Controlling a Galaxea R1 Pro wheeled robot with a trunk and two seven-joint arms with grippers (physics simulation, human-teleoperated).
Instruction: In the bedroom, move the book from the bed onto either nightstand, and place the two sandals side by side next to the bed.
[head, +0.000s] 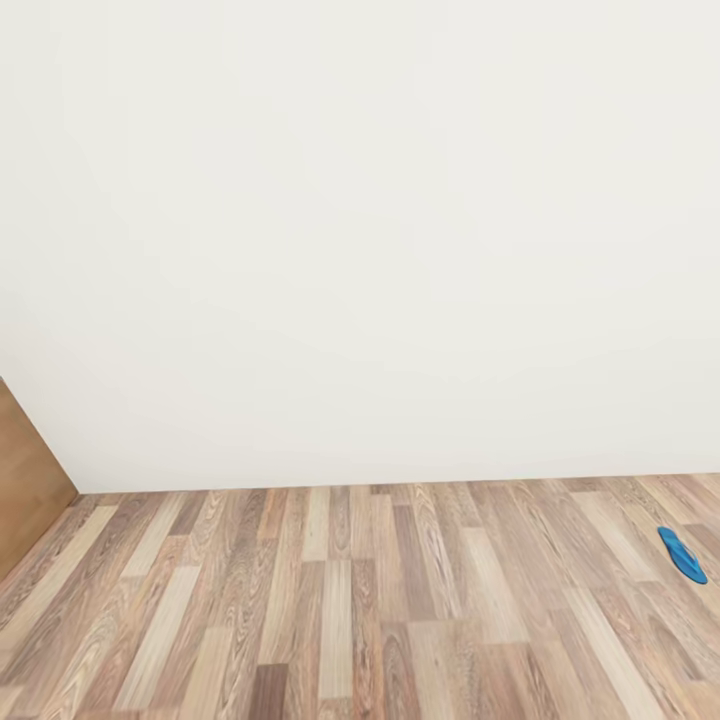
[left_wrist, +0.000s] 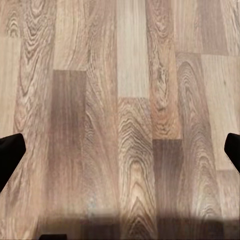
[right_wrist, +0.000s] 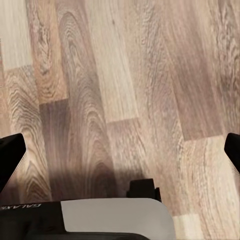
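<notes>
A plain white wall (head: 360, 230) of the bedroom takes up most of the head view, above the wood-plank floor (head: 340, 600). A brown door (head: 25, 490) edges in at the left. Below the right gripper (right_wrist: 120, 150), the black part of the robot's base (right_wrist: 115, 217) carries white lettering, mirrored, reading "GALAXEA". One blue sandal (head: 682, 555) lies flat on the planks far right, near the wall. The left gripper (left_wrist: 120, 150) hangs over bare planks with fingertips spread wide, gripping nothing; the right one likewise.
</notes>
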